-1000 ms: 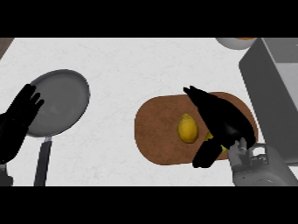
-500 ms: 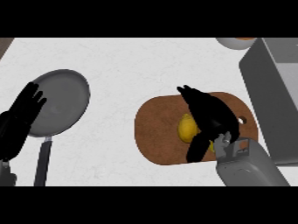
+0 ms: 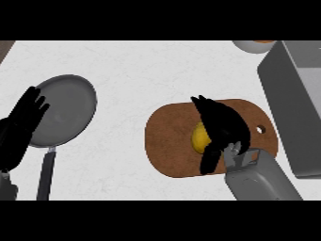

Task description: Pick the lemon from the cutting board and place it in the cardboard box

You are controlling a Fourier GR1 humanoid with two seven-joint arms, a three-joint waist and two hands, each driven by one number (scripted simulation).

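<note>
A yellow lemon [image 3: 199, 138] lies on the round brown cutting board [image 3: 168, 143] in the middle of the head view. My right hand [image 3: 223, 126] lies over the lemon's right side with straight fingers pointing up and left and leaves most of it in view. Its thumb [image 3: 209, 162] hangs below the lemon, and I see no curl round the fruit. The grey open box [image 3: 308, 110] stands just right of the board. My left hand [image 3: 13, 134] rests open at the left edge, fingers up.
A grey frying pan [image 3: 67, 109] sits left of the board, its dark handle [image 3: 46, 173] pointing toward me beside the left hand. A bowl's rim [image 3: 255, 45] shows at the top right. White counter [image 3: 142, 70] stretches behind the board.
My right hand has slid left across the board and now covers more of the lemon. The lemon and the left hand have stayed in place.
</note>
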